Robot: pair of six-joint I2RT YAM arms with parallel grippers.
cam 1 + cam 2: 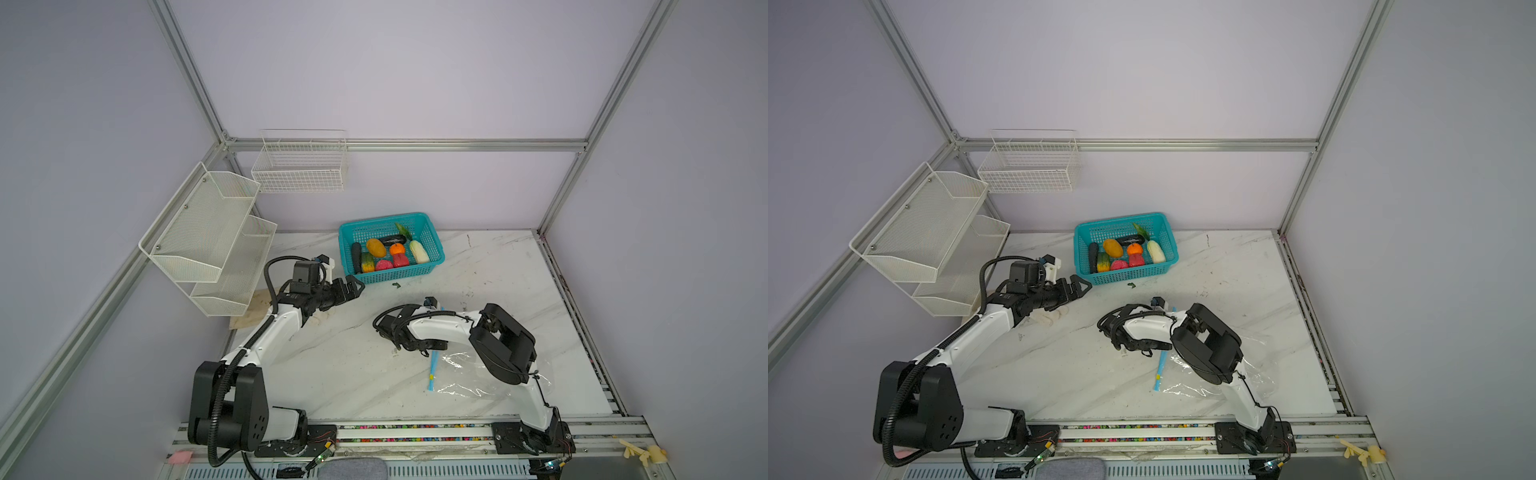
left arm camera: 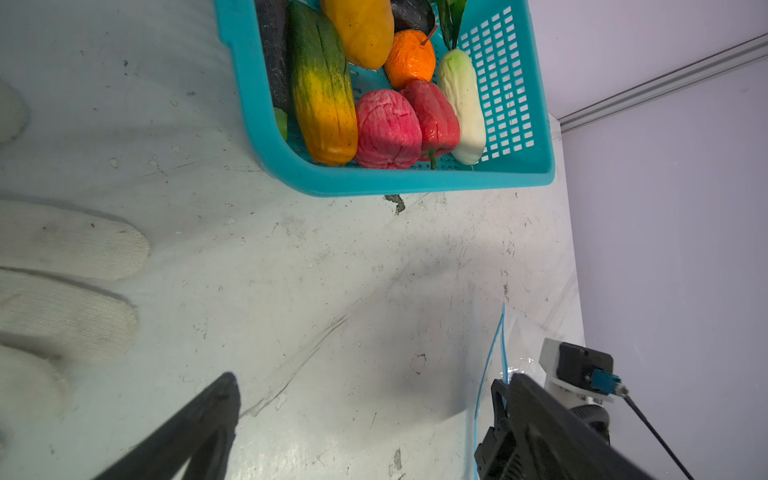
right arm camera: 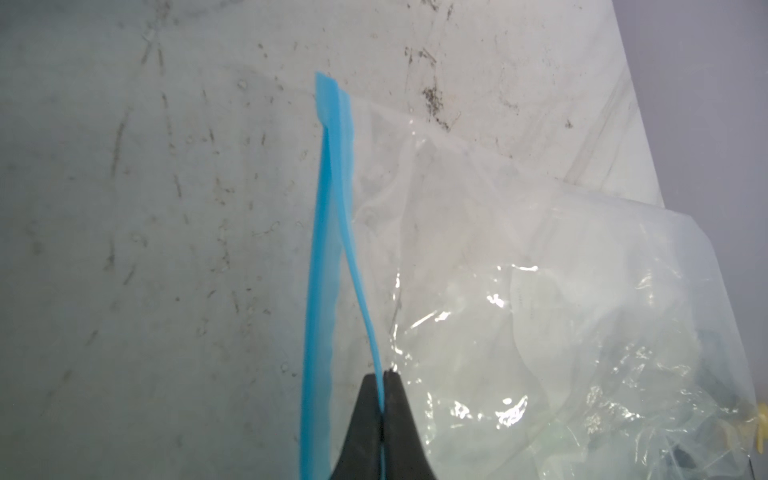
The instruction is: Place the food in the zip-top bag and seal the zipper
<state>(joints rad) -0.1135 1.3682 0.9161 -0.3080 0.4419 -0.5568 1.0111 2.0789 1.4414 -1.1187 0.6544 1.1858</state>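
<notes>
Right gripper (image 3: 382,377): clamping one lip of the zipper (image 3: 322,249), seemingly to part the bag (image 3: 519,208); left gripper (image 1: 356,286): hovering open beside basket (image 1: 399,275).

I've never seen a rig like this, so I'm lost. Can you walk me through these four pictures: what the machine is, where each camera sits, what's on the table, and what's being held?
Two robot arms stand at a marble table, each ending in a two-fingered gripper. Two pictures look down from overhead, nearly identical; the other two come from cameras on the arms' wrists. On the table: a teal basket of toy food, a clear zip-top bag, and a white glove. The left gripper is open and empty near the basket. The right gripper is shut on one side of the bag's blue zipper.
</notes>
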